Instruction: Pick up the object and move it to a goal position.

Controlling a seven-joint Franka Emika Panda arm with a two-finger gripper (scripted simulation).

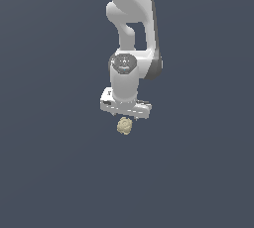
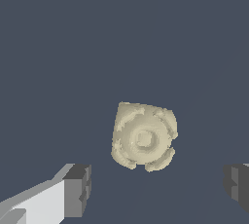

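Note:
The object (image 1: 124,126) is a small pale beige-yellow knobbly lump on the dark grey floor, just below the white gripper body in the exterior view. In the wrist view the object (image 2: 144,137) lies ahead of the gap between the two fingers, with a round ring-like centre. My gripper (image 2: 158,189) is open and empty: one grey fingertip (image 2: 78,190) and the other fingertip (image 2: 237,185) stand wide apart, both clear of the lump. In the exterior view the fingers are hidden behind the gripper body (image 1: 125,106).
The dark grey-blue floor (image 1: 54,162) spreads flat all around. The white arm (image 1: 133,19) rises straight above the gripper. Nothing else shows.

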